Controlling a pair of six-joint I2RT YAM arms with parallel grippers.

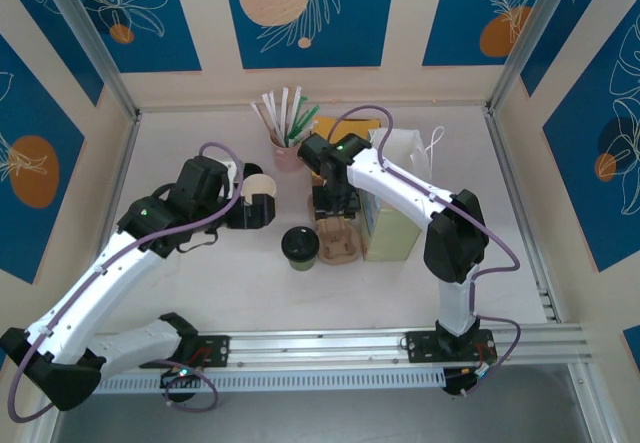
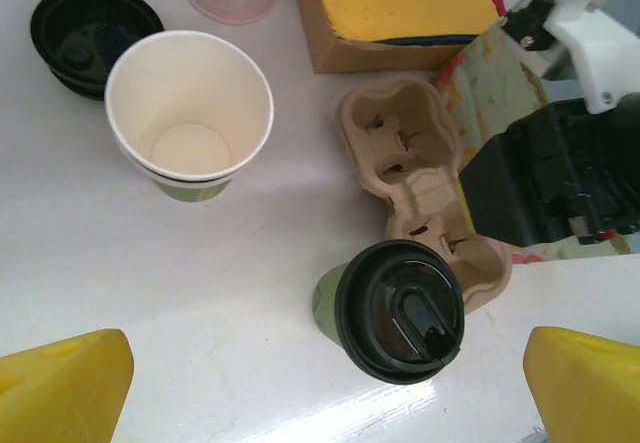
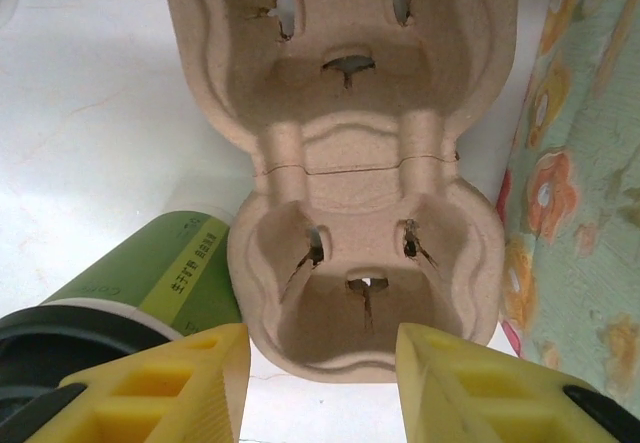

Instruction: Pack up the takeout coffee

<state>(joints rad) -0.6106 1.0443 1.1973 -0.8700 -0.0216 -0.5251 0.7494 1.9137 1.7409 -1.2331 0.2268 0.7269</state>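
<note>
The takeout coffee point(image 1: 299, 246) point(image 2: 400, 310) point(image 3: 150, 273), an olive-green cup with a black lid, stands on the table against the left side of the tan cardboard cup carrier point(image 1: 338, 241) point(image 2: 420, 188) point(image 3: 350, 163). Both carrier pockets hold nothing. My left gripper point(image 1: 255, 209) point(image 2: 325, 403) is open, its yellow fingers point(image 2: 60, 388) wide apart and short of the coffee. My right gripper point(image 1: 333, 204) point(image 3: 320, 383) hangs partly closed just above the carrier's near pocket, fingers point(image 3: 500, 393) either side of it, touching nothing.
A lidless green cup point(image 2: 190, 113) with a white inside and a loose black lid point(image 2: 85, 33) sit left of the carrier. A pink cup of straws point(image 1: 288, 148) and a cardboard box with a yellow top point(image 2: 400, 3) stand behind. A patterned bag point(image 1: 395, 208) point(image 3: 580, 163) borders the carrier's right.
</note>
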